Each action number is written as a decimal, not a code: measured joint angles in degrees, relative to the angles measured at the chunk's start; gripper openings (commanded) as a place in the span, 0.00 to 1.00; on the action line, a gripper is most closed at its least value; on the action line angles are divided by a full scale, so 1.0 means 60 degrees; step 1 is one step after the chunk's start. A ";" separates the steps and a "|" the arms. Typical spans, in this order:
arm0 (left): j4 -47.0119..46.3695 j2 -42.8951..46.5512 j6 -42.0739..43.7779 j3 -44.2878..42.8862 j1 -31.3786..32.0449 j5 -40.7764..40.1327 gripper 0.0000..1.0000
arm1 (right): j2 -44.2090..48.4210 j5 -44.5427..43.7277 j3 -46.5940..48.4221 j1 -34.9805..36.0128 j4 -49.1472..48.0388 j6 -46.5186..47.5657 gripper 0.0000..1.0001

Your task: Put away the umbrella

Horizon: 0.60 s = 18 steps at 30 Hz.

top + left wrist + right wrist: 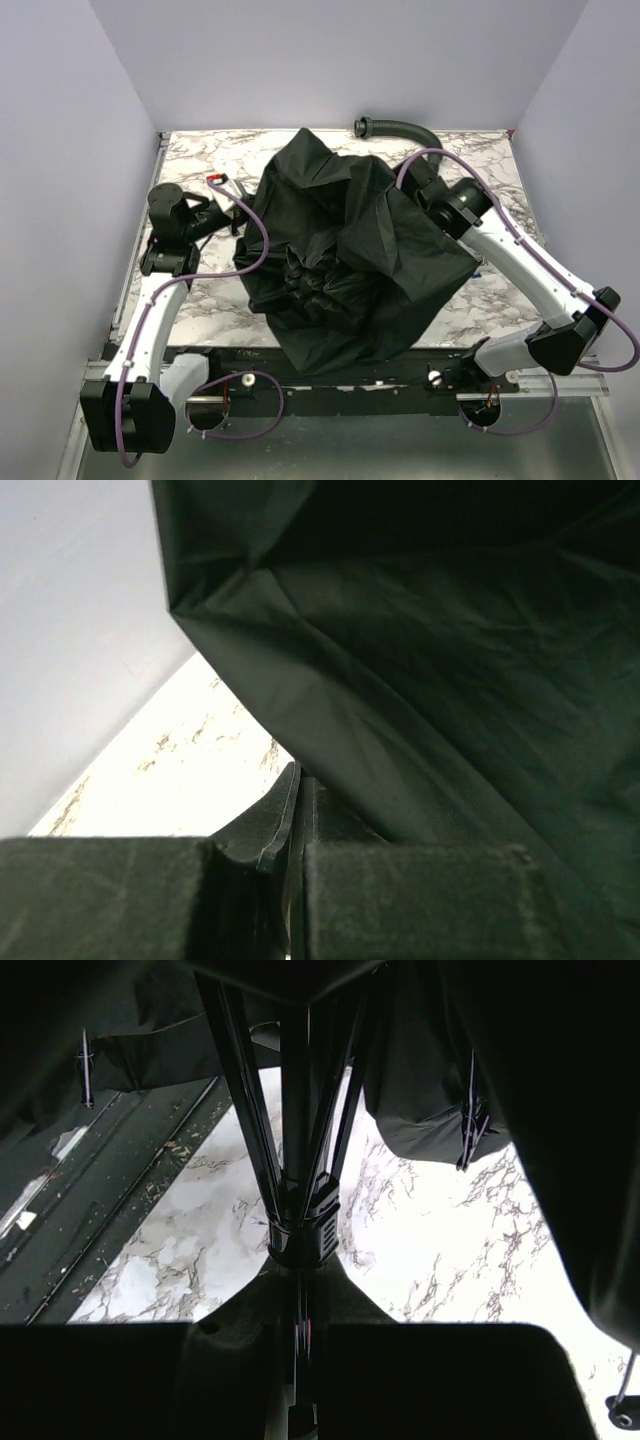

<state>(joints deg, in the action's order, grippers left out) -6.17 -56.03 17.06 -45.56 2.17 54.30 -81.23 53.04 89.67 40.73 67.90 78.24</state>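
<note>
No legible text, label, brand, number or sign in any view. Umbrella fabric: plain black, unmarked. Marble tabletop: veining only. White left arm and right arm: no readable markings.

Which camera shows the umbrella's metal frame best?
Right wrist: it looks under the umbrella, where the ribs meet the hub on the shaft. The top view shows only crumpled black canopy from above; the left wrist shows just a fold of fabric.
</note>
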 measured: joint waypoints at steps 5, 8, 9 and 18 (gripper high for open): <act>-0.0091 -0.0018 -0.0200 -0.0215 -0.0004 -0.0109 0.00 | 0.0000 -0.0495 -0.0390 0.0240 -0.0029 -0.0149 0.00; -0.0193 0.0051 -0.0313 -0.0404 -0.0004 -0.0120 0.00 | 0.0004 -0.0947 -0.0659 0.0306 -0.0178 -0.0397 0.00; -0.0226 0.0084 -0.0328 -0.0415 -0.0004 -0.0120 0.00 | 0.0004 -0.1082 -0.0750 0.0324 -0.0233 -0.0466 0.00; -0.0335 -0.0452 -0.0780 -0.0889 0.0288 -0.0197 0.00 | 0.0004 -0.2208 -0.1585 0.1366 -0.0838 -0.1016 0.00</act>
<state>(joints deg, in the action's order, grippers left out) -8.19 -58.74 12.38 -50.89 3.90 53.12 -81.21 39.79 80.16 48.93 62.87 72.14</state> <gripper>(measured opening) 0.008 0.105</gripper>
